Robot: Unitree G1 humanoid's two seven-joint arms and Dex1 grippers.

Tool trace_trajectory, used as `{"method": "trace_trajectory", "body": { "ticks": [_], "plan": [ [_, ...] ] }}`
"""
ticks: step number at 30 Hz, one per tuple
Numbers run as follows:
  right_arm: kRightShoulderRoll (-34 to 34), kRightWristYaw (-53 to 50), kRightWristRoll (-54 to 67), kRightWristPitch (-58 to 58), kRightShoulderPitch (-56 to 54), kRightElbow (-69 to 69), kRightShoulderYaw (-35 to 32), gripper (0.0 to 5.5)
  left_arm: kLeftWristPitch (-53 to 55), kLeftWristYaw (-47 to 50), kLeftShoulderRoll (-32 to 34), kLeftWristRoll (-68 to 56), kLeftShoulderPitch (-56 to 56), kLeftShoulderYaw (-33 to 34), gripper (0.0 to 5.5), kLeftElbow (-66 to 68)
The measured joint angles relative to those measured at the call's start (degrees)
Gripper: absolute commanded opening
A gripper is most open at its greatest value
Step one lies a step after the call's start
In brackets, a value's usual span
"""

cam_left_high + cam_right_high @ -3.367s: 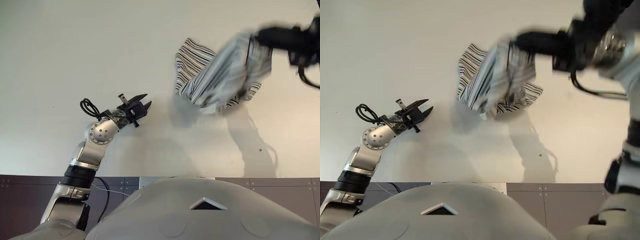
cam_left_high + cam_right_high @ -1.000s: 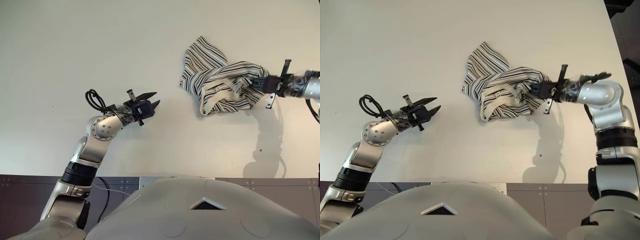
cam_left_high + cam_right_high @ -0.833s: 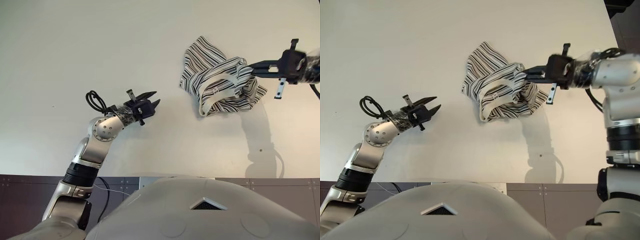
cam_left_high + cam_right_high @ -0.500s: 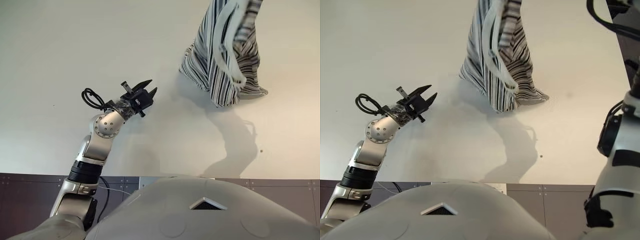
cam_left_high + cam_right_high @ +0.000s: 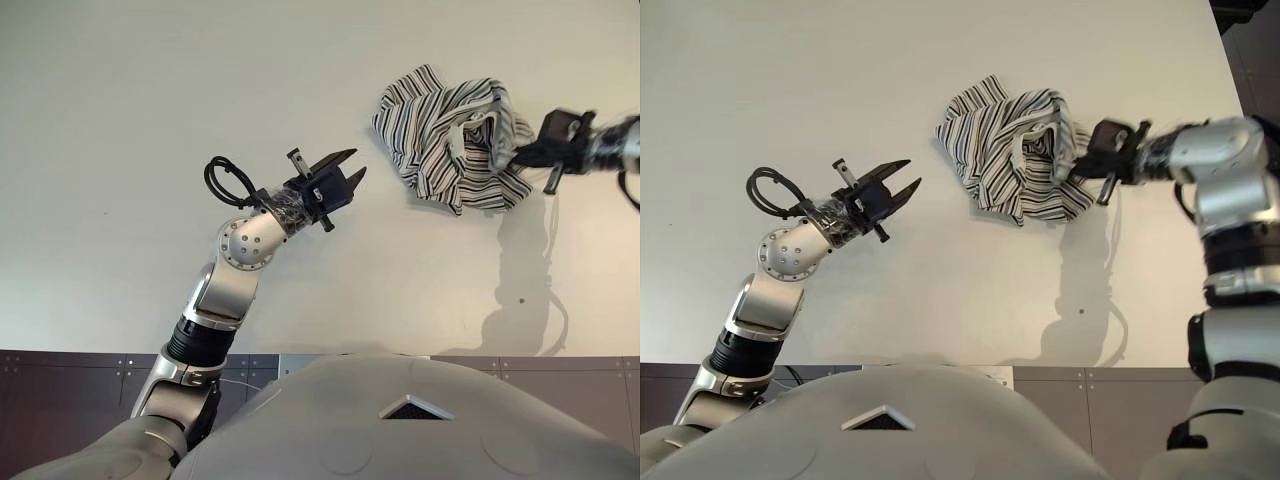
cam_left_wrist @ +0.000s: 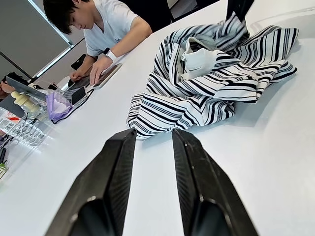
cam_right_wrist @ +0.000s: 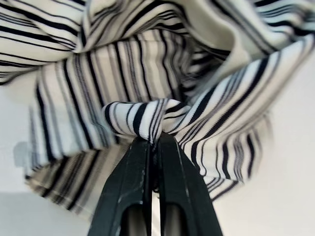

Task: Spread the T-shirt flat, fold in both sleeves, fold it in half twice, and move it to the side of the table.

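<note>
White tabletop (image 5: pixel 150 110) carries the load again. Half a second ago the black-and-white striped cotton T-shirt (image 5: pixel 445 150) hung in a long drape from the top edge of the frame, with only its lower end near the surface. Now it lies in the upper right of the head view as a crumpled heap, its pale neckband twisted up near the middle of the pile.

I judge the lift and drop did little. The heap looks about as bunched as it did a second ago, with no sleeve or hem laid out, so the spreading step is still open and no fold has begun.

The right end effector (image 5: pixel 505 158) has come down from beyond the top of the frame to the right edge, at the heap's right side. Its fingers are closed tight on a pinched fold of the striped cloth, as the right wrist view (image 7: pixel 152 140) shows plainly.

The left end effector (image 5: pixel 352 165) has travelled from the left centre of the frame up and rightwards. It is near the heap's left edge but apart from it, fingers parted and empty, and the nearest striped edge lies just ahead of it in its own wrist view (image 6: pixel 152 133). That puts it well placed, I think, to take a second grip so the two arms can pull the cloth open.
</note>
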Motion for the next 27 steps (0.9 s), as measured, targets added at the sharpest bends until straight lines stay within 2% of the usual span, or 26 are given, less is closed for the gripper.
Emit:
{"method": "trace_trajectory", "body": {
  "ticks": [4, 8, 11, 14, 17, 22, 27],
  "plan": [
    [0.27, 1.52, 1.74, 2.09, 8.74, -11.71, -0.1, 0.13, 0.43, -2.03, 3.21, -0.84, -0.4, 2.43, 1.32, -1.13],
    [-0.29, 7.59, 10.08, 12.87, 12.83, -20.04, -2.2, 0.13, 0.23, -4.49, 6.15, -1.7, -1.74, 4.06, 1.32, -2.21],
    [-0.11, 9.22, 17.08, 21.15, 12.37, -26.94, -5.53, 0.13, 0.18, -7.31, 7.86, -1.65, -1.42, 1.82, 1.32, -3.58],
    [0.34, 8.78, 19.09, 25.18, 12.13, -31.03, -6.37, 0.13, 1.03, -9.82, 7.49, -2.53, -0.37, -2.09, 1.32, -6.2],
    [0.5, 8.29, 19.07, 26.13, 12.38, -32.06, -6.48, 0.13, 1.54, -9.69, 4.99, -1.17, -1.31, -6.1, 1.32, -4.27],
    [-0.21, 9.27, 16.02, 23.61, 15.66, -33.73, -4.36, 0.13, 1.55, -7.15, 2.66, 2.04, -4.23, -7.61, 1.32, -0.26],
    [1.52, 1.55, 6.56, 11.97, 11.88, -17.42, -4.95, 0.13, 1.53, -7.1, 3.45, 1.79, -4.49, -6.59, 1.32, -0.05]
  ]
}}
